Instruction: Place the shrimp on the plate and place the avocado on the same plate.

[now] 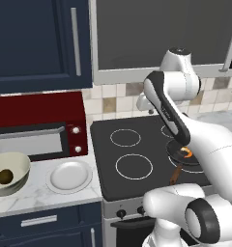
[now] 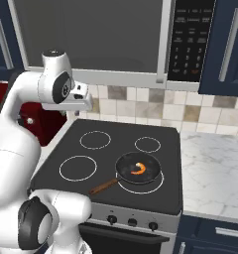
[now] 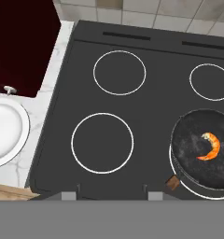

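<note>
The orange curled shrimp (image 3: 210,146) lies in a small dark frying pan (image 3: 188,140) on the stove's front right burner; it also shows as the shrimp (image 2: 138,168) and the shrimp (image 1: 186,153), half hidden by my arm. The dark avocado (image 1: 5,176) sits inside a cream bowl (image 1: 22,163) at the far left. The white plate (image 1: 68,175) lies bare on the counter between bowl and stove, its rim (image 3: 6,128) at the hand view's left edge. My gripper (image 3: 112,196) hangs high above the cooktop's left front part, open and holding nothing.
A dark red toaster oven (image 1: 36,126) stands behind the bowl and plate. The black cooktop (image 2: 106,158) has four ringed burners. The pan's brown handle (image 2: 103,187) points toward the stove's front. A marble counter (image 2: 215,168) stretches to the right.
</note>
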Tool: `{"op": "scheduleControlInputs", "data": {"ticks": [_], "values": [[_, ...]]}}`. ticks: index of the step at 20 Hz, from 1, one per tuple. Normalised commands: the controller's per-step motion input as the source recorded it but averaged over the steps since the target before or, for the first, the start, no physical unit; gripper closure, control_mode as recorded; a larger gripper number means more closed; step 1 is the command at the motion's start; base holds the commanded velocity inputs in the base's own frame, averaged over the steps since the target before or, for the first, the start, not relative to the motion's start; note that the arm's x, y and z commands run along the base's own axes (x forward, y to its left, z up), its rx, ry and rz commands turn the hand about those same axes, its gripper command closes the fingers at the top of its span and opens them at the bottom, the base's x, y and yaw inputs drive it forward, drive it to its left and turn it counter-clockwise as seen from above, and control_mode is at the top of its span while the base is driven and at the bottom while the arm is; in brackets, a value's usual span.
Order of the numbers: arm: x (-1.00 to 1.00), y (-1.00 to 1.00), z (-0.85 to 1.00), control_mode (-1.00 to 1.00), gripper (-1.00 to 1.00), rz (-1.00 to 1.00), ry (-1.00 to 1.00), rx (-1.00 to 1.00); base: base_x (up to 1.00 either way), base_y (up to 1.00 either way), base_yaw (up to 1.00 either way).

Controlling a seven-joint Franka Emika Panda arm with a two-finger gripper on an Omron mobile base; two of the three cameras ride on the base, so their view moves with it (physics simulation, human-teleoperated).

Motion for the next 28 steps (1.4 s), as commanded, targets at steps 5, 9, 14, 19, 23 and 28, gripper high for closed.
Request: {"op": "scheduleControlInputs", "data": {"ticks": [5, 9, 14, 19, 23, 28], "values": [[-0.01, -0.28, -0.05, -1.0, -1.0, 0.0, -0.01, 0.0, 0.0, 0.0, 0.0], [0.0, -0.61, -0.07, -1.0, -1.0, 0.0, 0.0, 0.0, 0.0, 0.0, 0.0], [-0.03, -0.65, -0.34, -1.0, -1.0, 0.0, 0.0, 0.0, 0.0, 0.0, 0.0], [-0.04, -0.48, -0.41, -1.0, -1.0, 0.0, 0.0, 0.0, 0.0, 0.0, 0.0], [0.0, -0.39, -0.45, -1.0, -1.0, 0.0, 0.0, 0.0, 0.0, 0.0, 0.0], [0.0, -0.31, -0.4, -1.0, -1.0, 0.0, 0.0, 0.0, 0.0, 0.0, 0.0]]}}
